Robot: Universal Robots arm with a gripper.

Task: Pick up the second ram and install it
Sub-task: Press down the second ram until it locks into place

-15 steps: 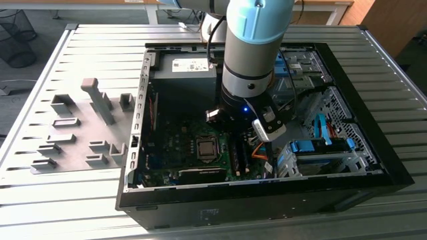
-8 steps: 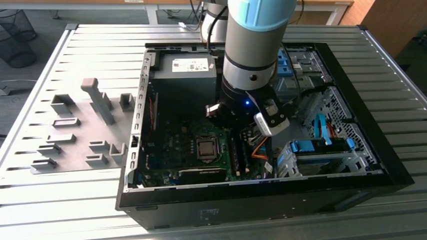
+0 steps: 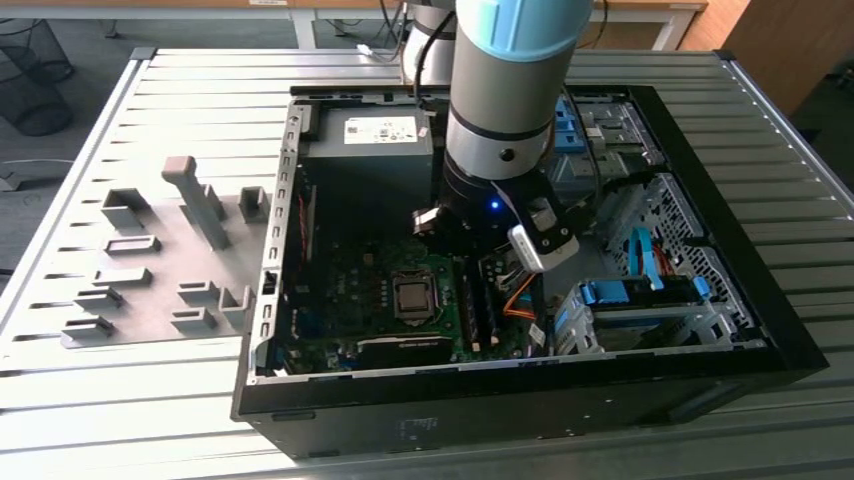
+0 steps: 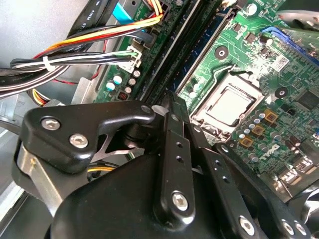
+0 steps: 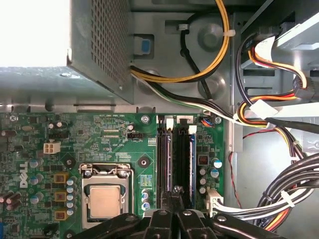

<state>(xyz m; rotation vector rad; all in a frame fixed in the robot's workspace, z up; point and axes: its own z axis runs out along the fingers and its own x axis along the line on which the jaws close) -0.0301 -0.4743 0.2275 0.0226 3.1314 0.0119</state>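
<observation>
Motherboard (image 5: 114, 134), blue-edged second ram (image 5: 192, 164) slotted

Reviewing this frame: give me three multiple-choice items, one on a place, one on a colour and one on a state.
1. Where is the gripper?
A. Over the grey holder blocks
B. Inside the computer case, over the motherboard
C. Above bare table, outside the case

2. What colour is the motherboard?
A. Red
B. White
C. Green

3. How is the processor?
A. Bare, with its metal top exposed
B. Covered by a fan cooler
C. Lying loose on the table

Answers:
1 B, since the first wrist view looks straight down on the board inside the case.
2 C, since the board is green in both wrist views.
3 A, since the metal lid shows in its socket.
</observation>
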